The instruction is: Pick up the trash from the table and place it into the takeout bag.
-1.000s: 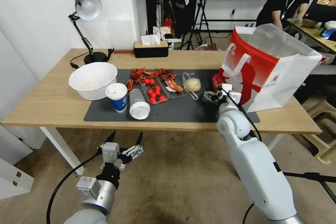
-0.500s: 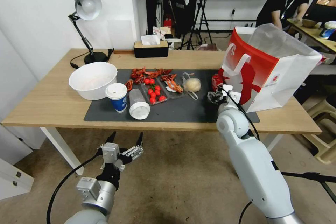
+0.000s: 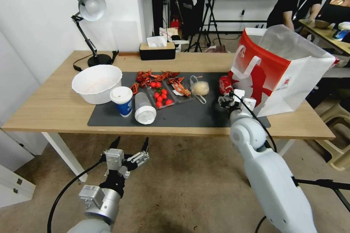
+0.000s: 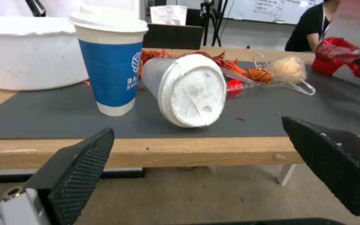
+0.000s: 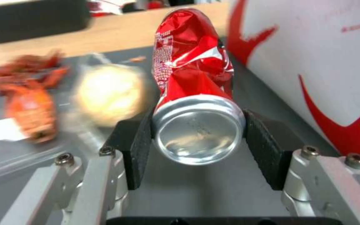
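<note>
The right pincer [image 5: 197, 137] is clamped on the crushed red soda can [image 5: 192, 81], both black pads pressing its silver end, over the dark mat just beside the takeout bag [image 3: 280, 76] on the counter [image 3: 51, 105]. The left pincer [image 3: 129, 145] hangs in front of the counter's edge, a little higher than its top, fingers spread apart, facing the clear white-lidded cup [image 4: 188, 89] lying beside the upright blue-white paper cup [image 4: 111, 59]

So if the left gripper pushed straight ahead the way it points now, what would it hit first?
Probably the clear white-lidded cup lying on its side: the left gripper hangs open a little higher than the tabletop, aimed at it. Depth is hard to judge.
</note>
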